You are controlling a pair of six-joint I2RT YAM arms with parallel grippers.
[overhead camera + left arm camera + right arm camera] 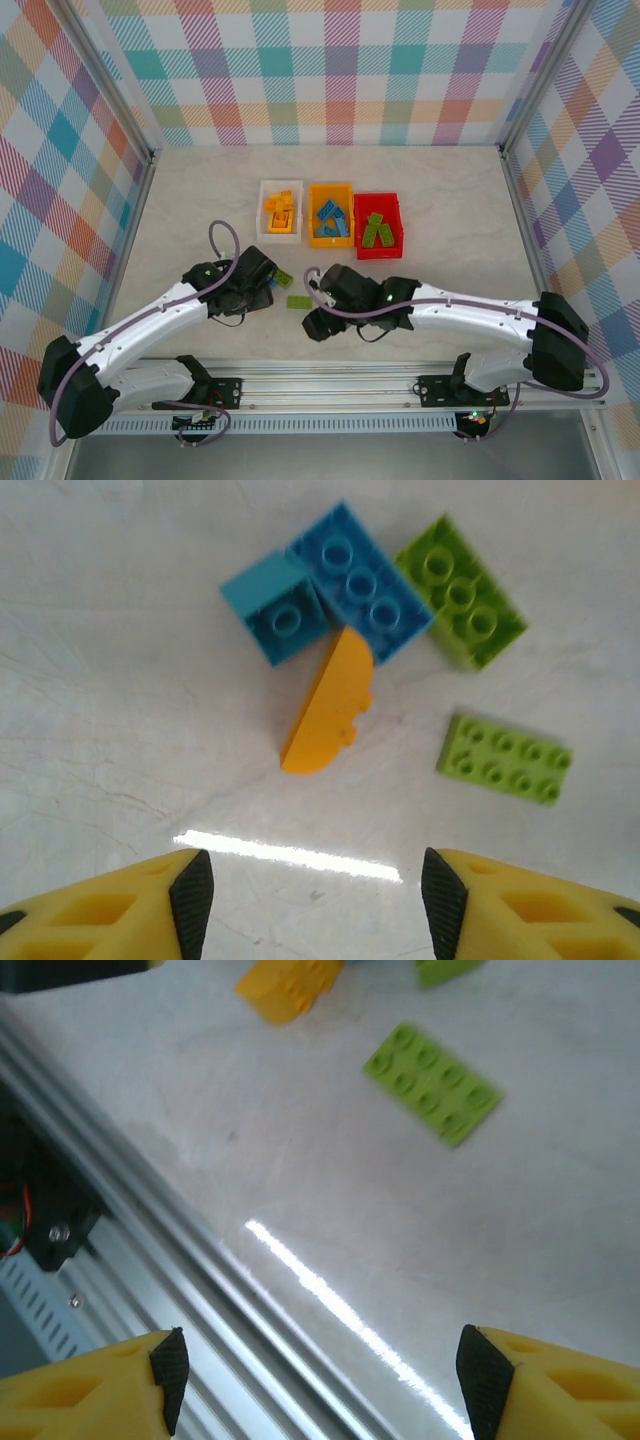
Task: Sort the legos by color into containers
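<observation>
Watching both arms hover low over the loose legos at the near edge of the counter (450, 200). Left hand (317, 905): jaws moderately apart, nothing between them. Right hand (325, 1380): jaws wider, also empty, hanging over the counter, short of the aluminium rail (150, 1220). Five pieces unsorted: blue brick (360, 580), teal brick (280, 620) touching it, green brick (460, 592) just beside, yellow-orange curved piece (325, 705) against the blue one, flat green plate (503, 759) apart from the cluster. White bin (262, 210) holds yellows, orange-yellow bin (311, 215) blues, red bin (400, 225) greens. Handling guess: hard, light, slick plastic, won't crush. Bricks: pinch across the flat side walls. Plate is thin and sits low, likely to skid, so take its long edges. Curved piece could squirt out, so grip its flat faces
</observation>
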